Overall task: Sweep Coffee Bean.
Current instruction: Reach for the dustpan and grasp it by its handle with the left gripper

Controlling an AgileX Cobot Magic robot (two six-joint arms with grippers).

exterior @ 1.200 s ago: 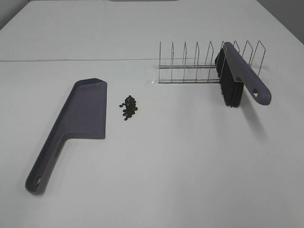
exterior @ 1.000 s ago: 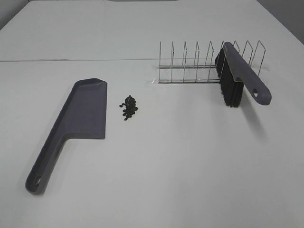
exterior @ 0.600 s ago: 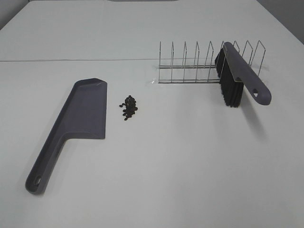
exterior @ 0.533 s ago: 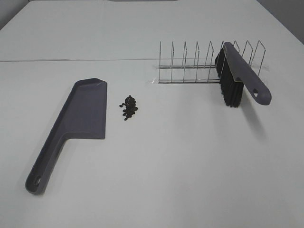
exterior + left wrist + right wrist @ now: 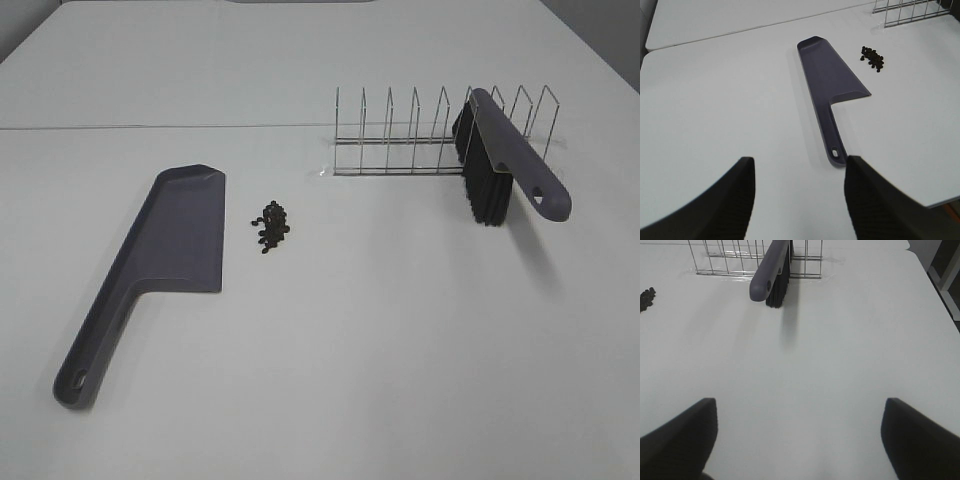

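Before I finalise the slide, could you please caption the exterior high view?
Grey dustpan lies beside the coffee bean cluster; brush rests in the wire rack.

Matte black, wedge-shaped fingers (image 5: 715,205) on left gripper (image 5: 799,161) and right gripper (image 5: 800,402), edges blurred.

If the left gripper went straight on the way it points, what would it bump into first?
Probably the grey dustpan: its handle end lies just ahead of the partly open left gripper, nearer one finger. The coffee beans sit farther on. Depth is unclear, so it might touch the table first.
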